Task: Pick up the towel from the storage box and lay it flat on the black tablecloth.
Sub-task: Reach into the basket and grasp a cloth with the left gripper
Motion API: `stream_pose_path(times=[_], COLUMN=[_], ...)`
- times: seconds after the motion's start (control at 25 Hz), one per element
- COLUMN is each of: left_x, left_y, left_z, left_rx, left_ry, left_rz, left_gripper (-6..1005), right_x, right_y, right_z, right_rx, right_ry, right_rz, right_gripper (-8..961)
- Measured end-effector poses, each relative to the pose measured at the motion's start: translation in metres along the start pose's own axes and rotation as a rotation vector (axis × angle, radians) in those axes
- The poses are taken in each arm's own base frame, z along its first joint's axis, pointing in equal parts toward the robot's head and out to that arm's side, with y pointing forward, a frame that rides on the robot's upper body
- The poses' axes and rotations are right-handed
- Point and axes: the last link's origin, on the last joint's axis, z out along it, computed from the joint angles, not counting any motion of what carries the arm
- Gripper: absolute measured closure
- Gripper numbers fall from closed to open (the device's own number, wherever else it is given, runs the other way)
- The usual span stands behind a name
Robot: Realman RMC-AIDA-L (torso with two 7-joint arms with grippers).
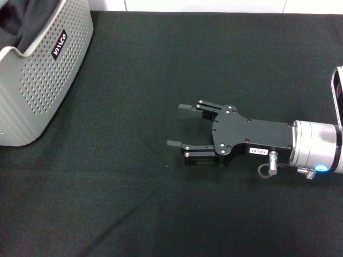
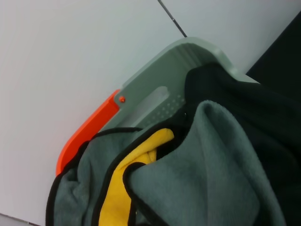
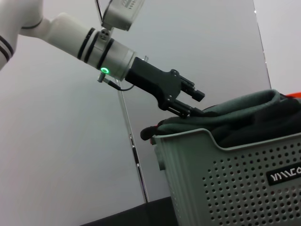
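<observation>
Towel (image 2: 207, 160) is lying bunched inside the storage box (image 3: 225, 179). Left claw (image 3: 195, 103) is hovering spread at the box's rim; right claw (image 1: 179, 126) is hanging spread over the black tablecloth (image 1: 187, 53).

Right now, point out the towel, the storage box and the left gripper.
towel (image 2: 211, 160): left wrist view, grey-green fold.
storage box (image 1: 45, 80): head view, perforated side wall.
left gripper (image 3: 194, 102): right wrist view, between its fingertips above the box rim.
</observation>
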Motion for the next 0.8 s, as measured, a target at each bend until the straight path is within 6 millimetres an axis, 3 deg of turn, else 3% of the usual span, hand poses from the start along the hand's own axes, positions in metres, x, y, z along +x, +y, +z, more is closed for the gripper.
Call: stream_pose_path(times=[0.24, 0.8], left_x=[0.001, 0.004], left_y=[0.008, 0.003], left_z=[-0.008, 0.022], left_rx=[-0.018, 0.011], left_ry=[-0.011, -0.017], left_rz=[0.022, 0.027], left_gripper=[414, 424], right_x=[-0.002, 0.001], right_y=[-0.002, -0.001], right_z=[0.002, -0.003], right_rx=[0.004, 0.027], right_ry=[-0.001, -0.017], right_rz=[-0.014, 0.003], right_gripper=[91, 90])
